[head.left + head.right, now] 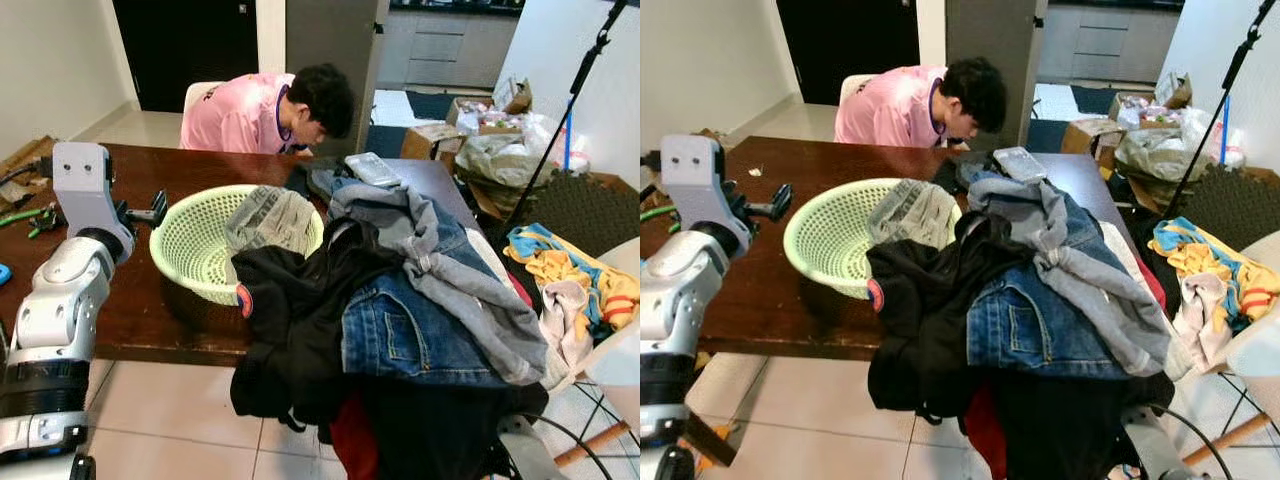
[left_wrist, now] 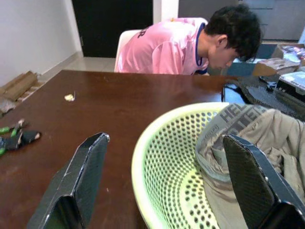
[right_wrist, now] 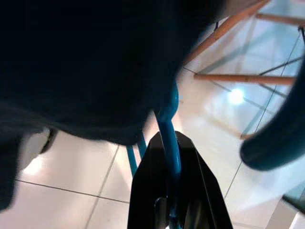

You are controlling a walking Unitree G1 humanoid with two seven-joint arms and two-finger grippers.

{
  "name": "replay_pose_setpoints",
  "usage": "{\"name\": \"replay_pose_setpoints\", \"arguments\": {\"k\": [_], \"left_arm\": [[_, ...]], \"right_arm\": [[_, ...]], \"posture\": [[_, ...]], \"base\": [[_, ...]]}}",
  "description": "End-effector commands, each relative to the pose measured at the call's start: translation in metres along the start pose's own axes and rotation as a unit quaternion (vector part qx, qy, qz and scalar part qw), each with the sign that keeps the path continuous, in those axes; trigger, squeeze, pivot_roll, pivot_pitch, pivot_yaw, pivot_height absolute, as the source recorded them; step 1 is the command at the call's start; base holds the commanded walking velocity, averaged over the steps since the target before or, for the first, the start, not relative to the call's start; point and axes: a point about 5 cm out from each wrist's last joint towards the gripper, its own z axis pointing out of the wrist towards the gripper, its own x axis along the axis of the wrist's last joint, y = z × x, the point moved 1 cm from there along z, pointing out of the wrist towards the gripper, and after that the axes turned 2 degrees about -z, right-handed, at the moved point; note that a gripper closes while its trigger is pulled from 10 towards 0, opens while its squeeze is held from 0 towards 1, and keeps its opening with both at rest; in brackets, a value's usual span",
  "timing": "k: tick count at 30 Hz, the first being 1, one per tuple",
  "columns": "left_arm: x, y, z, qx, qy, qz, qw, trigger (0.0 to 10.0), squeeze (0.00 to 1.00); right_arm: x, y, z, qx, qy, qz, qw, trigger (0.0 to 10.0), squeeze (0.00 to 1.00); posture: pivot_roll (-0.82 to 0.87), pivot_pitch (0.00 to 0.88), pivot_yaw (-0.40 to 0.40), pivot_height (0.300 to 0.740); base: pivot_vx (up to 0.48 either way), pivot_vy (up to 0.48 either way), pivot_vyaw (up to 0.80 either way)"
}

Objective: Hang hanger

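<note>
Hanger (image 3: 169, 129), blue, clamped in right gripper (image 3: 171, 191) beneath dark cloth, above tiled floor.
Left gripper (image 2: 167, 181), fingers spread wide, poised over green basket (image 1: 190, 245) on brown table (image 1: 150, 310); clothes pile (image 1: 400, 320) alongside, person (image 1: 270, 110) bent over far edge.

You have one green basket (image 1: 190, 245) on one brown table (image 1: 150, 320), one person (image 1: 270, 110) at its far side, and one blue hanger (image 3: 169, 138).
</note>
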Motion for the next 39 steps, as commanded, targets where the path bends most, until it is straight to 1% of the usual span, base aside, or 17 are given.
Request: {"name": "replay_pose_setpoints", "arguments": {"k": [1,14,17,19,20,22,23,27,28,29,30,31,33,34,36,37,39], "left_arm": [[-0.006,0.004,-0.001,0.004,-0.007,0.005,1.0,10.0,0.0],[-0.011,0.003,-0.001,0.026,-0.011,0.013,0.999,10.0,0.0],[-0.011,0.004,-0.001,0.023,-0.009,0.012,1.0,10.0,0.0],[-0.007,0.01,-0.001,0.0,0.004,0.001,1.0,10.0,0.0],[-0.007,0.01,-0.001,0.0,0.004,0.001,1.0,10.0,0.0],[0.0,0.018,-0.001,-0.032,0.023,-0.007,0.999,10.0,0.0],[0.0,0.018,-0.001,-0.032,0.023,-0.007,0.999,10.0,0.0],[0.005,0.025,-0.001,-0.054,0.036,-0.011,0.998,10.0,0.0],[0.007,0.026,-0.001,-0.059,0.04,-0.009,0.997,10.0,0.0],[0.007,0.026,-0.001,-0.059,0.04,-0.009,0.997,10.0,0.0],[0.007,0.027,-0.001,-0.061,0.041,-0.009,0.997,10.0,0.0],[0.007,0.027,-0.001,-0.061,0.041,-0.009,0.997,10.0,0.0],[0.005,0.026,-0.001,-0.051,0.04,-0.002,0.998,10.0,0.0],[0.005,0.026,-0.001,-0.051,0.04,-0.002,0.998,10.0,0.0],[0.005,0.021,0.0,-0.034,0.04,0.003,0.999,10.0,0.0],[0.005,0.019,0.0,-0.026,0.041,0.005,0.999,10.0,0.0],[0.004,0.017,0.0,-0.021,0.04,0.006,0.999,10.0,0.0]], "right_arm": [[0.006,0.003,-0.001,-0.001,0.015,0.007,1.0,10.0,0.0],[0.009,-0.006,-0.001,0.063,0.031,-0.022,0.997,10.0,0.0],[0.009,0.004,-0.002,0.029,0.023,-0.009,0.999,10.0,0.0],[0.012,0.051,-0.012,-0.138,0.02,0.073,0.988,10.0,0.0],[0.012,0.051,-0.012,-0.138,0.02,0.073,0.988,10.0,0.0],[0.013,0.093,-0.029,-0.269,0.026,0.138,0.953,10.0,0.0],[0.013,0.093,-0.029,-0.269,0.026,0.138,0.953,10.0,0.0],[0.022,0.122,-0.046,-0.343,0.061,0.174,0.921,10.0,0.0],[0.035,0.135,-0.056,-0.363,0.114,0.206,0.901,10.0,0.0],[0.035,0.135,-0.056,-0.363,0.114,0.206,0.901,10.0,0.0],[0.056,0.149,-0.068,-0.371,0.194,0.242,0.875,10.0,0.0],[0.056,0.149,-0.068,-0.371,0.194,0.242,0.875,10.0,0.0],[0.121,0.152,-0.092,-0.242,0.409,0.327,0.817,10.0,0.0],[0.121,0.152,-0.092,-0.242,0.409,0.327,0.817,10.0,0.0],[0.166,0.136,-0.113,-0.1,0.53,0.33,0.775,10.0,0.0],[0.18,0.126,-0.122,-0.045,0.56,0.318,0.764,10.0,0.0],[0.192,0.114,-0.131,0.008,0.58,0.287,0.762,10.0,0.0]], "posture": [[0.23,0.0,-0.006,0.74],[0.23,0.0,-0.008,0.74],[0.23,0.0,-0.008,0.74],[0.24,0.0,-0.009,0.74],[0.24,0.0,-0.009,0.74],[0.24,0.0,-0.008,0.74],[0.24,0.0,-0.008,0.74],[0.23,0.0,-0.006,0.74],[0.23,0.0,-0.005,0.74],[0.23,0.0,-0.005,0.74],[0.23,0.0,-0.003,0.74],[0.23,0.0,-0.003,0.74],[0.22,0.0,0.0,0.74],[0.22,0.0,0.0,0.74],[0.22,0.0,-0.002,0.74],[0.22,0.0,-0.002,0.74],[0.23,0.0,-0.003,0.74]], "base": [[0.0,0.0,0.0],[0.0,0.0,0.0],[0.0,0.0,0.0],[0.0,0.0,0.0],[0.0,0.0,0.0],[0.0,0.0,0.0],[0.0,0.0,0.0],[0.0,0.0,0.0],[0.0,0.0,0.0],[0.0,0.0,0.0],[0.0,0.0,0.0],[0.0,0.0,0.0],[0.0,0.0,0.0],[0.0,0.0,0.0],[0.0,0.0,0.0],[0.0,0.0,0.0],[0.0,0.0,0.0]]}}
